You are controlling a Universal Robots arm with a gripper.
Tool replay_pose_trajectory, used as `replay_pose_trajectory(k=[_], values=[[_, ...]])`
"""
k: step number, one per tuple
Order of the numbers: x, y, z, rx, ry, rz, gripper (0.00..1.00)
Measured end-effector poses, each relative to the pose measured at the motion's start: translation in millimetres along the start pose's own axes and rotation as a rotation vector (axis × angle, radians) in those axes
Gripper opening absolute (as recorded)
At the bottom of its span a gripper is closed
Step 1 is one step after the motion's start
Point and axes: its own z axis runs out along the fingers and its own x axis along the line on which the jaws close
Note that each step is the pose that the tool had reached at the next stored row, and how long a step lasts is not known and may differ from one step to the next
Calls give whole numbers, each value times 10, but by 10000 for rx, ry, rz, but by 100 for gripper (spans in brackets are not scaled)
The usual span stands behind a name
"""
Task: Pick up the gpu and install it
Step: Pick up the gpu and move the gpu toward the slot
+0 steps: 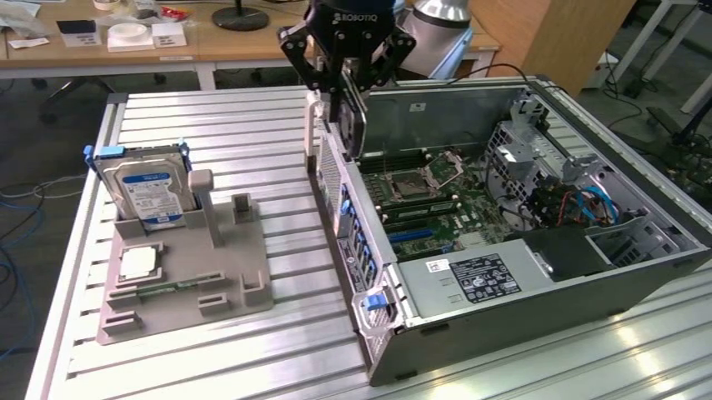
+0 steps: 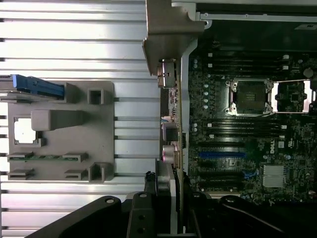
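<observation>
The gripper (image 1: 352,82), partly closed, is clamping the gpu (image 1: 353,125) upright; squaring its edge to the blue slot (image 2: 222,154) is mattering most.

Even overhead light; glare on ribbed table (image 1: 200,133); shadowed case interior (image 1: 445,104)

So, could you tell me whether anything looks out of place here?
Nothing looks damaged or spilled. The claw holds the gpu on edge over the case's rear wall; only the CPU socket's cover stands flipped open.
</observation>
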Motion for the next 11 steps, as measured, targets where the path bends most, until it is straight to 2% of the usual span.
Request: replay_pose_trajectory(k=[11], values=[[-286, 1, 3, -1, 0, -17, 28]])
